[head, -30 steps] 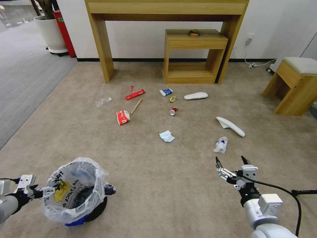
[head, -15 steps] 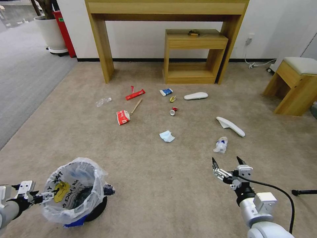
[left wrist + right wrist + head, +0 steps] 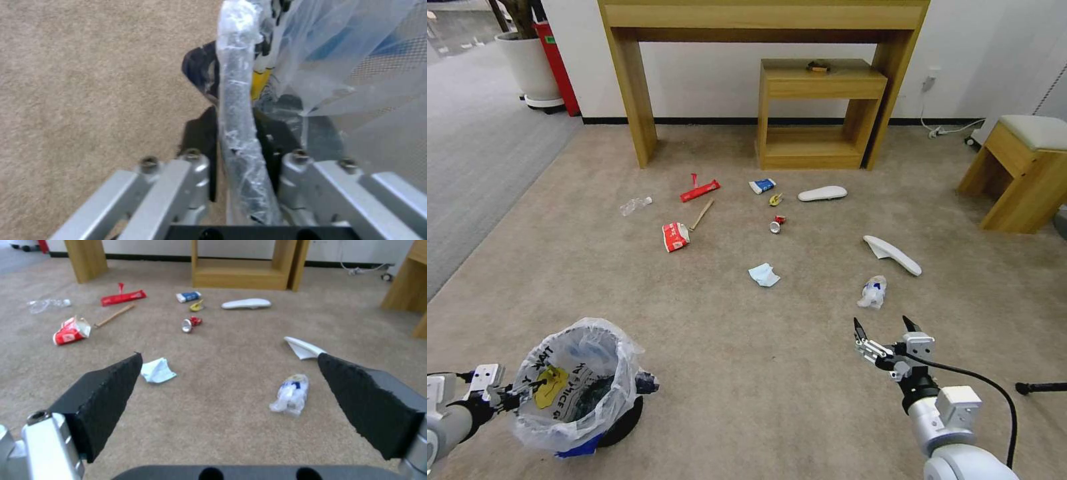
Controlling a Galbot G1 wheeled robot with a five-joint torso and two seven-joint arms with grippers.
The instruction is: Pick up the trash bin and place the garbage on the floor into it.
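Beige short-pile carpet (image 3: pixel 747 360) is strewn with litter: a pale blue crumpled mask (image 3: pixel 764 275), a crushed clear bottle with blue print (image 3: pixel 872 292) and two white insoles (image 3: pixel 892 255). At the near left, the small round dark bin lined with a crinkled clear plastic bag (image 3: pixel 579 385) is set on the carpet. Its bagged rim (image 3: pixel 238 133) is clasped between the fingers of the left gripper (image 3: pixel 517 395). The right gripper (image 3: pixel 882 333) is held with jaws spread wide, just short of the bottle.

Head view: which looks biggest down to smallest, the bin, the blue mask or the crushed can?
1. Bin, though it sits nearest the camera, which inflates it.
2. Blue mask.
3. Crushed can, farthest of the three, so it looks smaller still.
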